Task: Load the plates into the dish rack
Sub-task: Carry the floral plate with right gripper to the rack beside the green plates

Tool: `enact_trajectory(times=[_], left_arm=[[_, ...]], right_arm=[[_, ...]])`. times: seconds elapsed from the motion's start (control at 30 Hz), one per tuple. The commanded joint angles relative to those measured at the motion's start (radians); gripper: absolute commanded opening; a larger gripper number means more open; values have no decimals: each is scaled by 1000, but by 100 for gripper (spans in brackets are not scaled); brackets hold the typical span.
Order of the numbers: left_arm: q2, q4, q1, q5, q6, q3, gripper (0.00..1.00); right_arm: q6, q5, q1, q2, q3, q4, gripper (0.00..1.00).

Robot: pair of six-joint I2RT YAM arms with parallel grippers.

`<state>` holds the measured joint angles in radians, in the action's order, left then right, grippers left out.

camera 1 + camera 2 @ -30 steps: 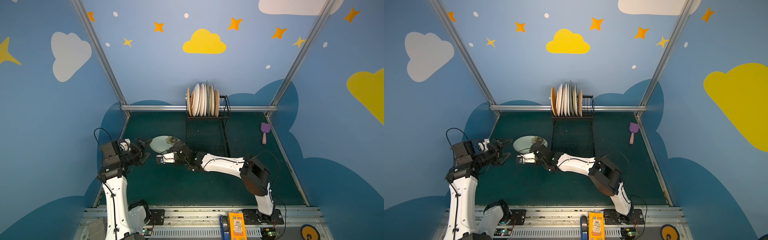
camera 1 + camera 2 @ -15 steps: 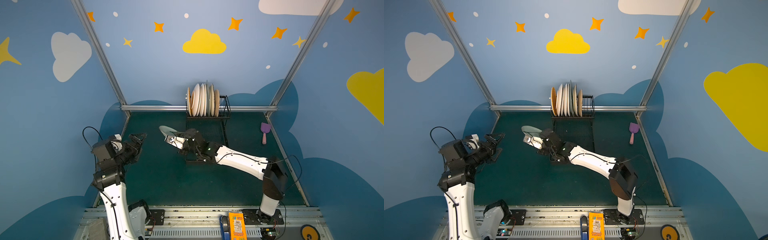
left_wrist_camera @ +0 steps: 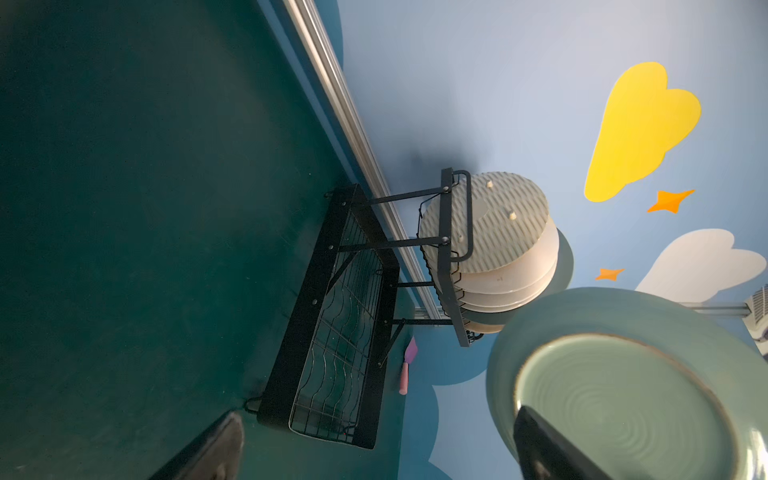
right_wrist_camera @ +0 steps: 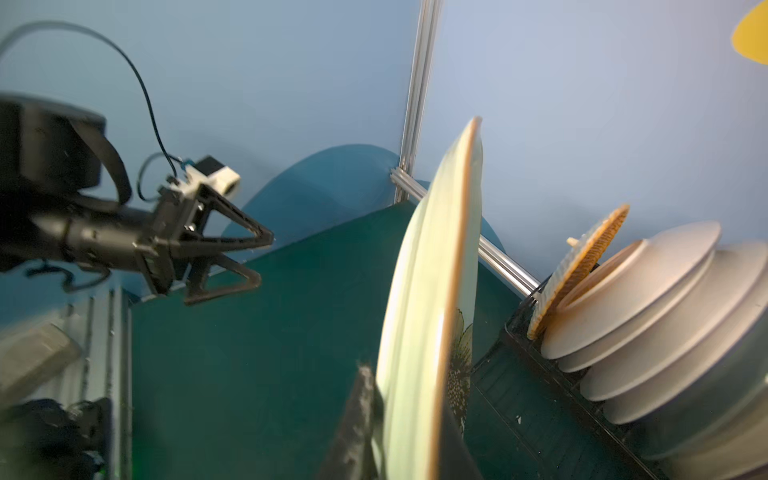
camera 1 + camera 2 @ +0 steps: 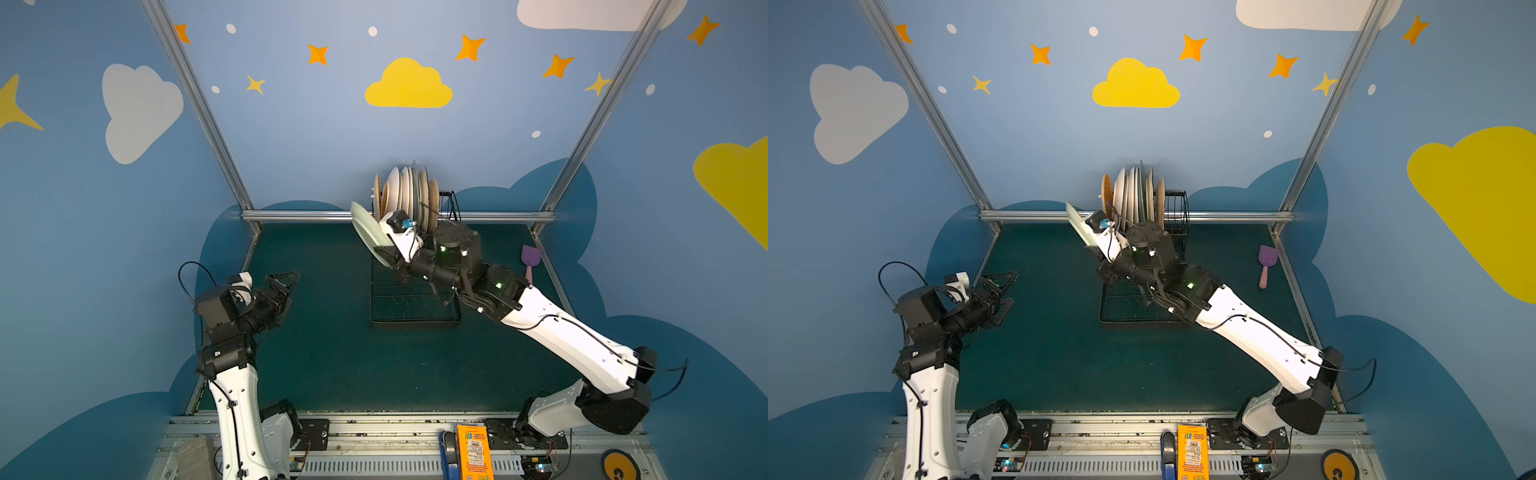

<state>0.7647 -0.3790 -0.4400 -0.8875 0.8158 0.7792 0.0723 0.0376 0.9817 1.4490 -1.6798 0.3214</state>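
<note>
the right claw (image 4: 409, 399) is clamped on the lower edge of a pale green plate (image 4: 424, 270), with one finger on each face. it holds the plate on edge and tilted, lifted clear of the counter (image 5: 332, 353). the pale green plate has a brown rim, and a dark flower outline shows on the face turned toward the rack. in both top views it hangs at the left end of the raised back section of the dish rack (image 5: 415, 320), just beside the outermost standing plate. whether it touches that plate or the wires is hard to tell from these angles

the racked plates (image 5: 405, 189) stand on edge in a tight row in the raised section. an orange-patterned one is at the left end, then several cream and pale ones. the flat wire tray at the front of the dish rack lies partly under the right arm, and no plate shows on the part in view

the left claw (image 5: 291, 293) hangs above the left side of the counter, well apart from the rack. its fingers are spread wide with nothing between them, and they point toward the rack

a purple scoop (image 5: 530, 259) lies on the counter near the right wall, apart from everything else
</note>
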Motion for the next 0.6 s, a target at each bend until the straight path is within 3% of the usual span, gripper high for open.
enact_trajectory(times=[0.0, 0.17, 0.3, 0.43, 0.57], left_arm=[[-39, 104, 41, -24, -9, -11, 100], [-44, 137, 148, 16, -66, 4, 100], [-20, 157, 286, 53, -132, 21, 100], [12, 88, 438, 145, -261, 65, 100], [22, 91, 494, 156, -314, 66, 100]], right_arm=[[-109, 8, -50, -87, -97, -44, 0], [-196, 68, -153, -99, -203, 40, 0], [-256, 98, -247, -71, -280, 96, 0], [-334, 54, -367, -22, -359, 150, 0], [-415, -35, -491, 33, -412, 172, 0]])
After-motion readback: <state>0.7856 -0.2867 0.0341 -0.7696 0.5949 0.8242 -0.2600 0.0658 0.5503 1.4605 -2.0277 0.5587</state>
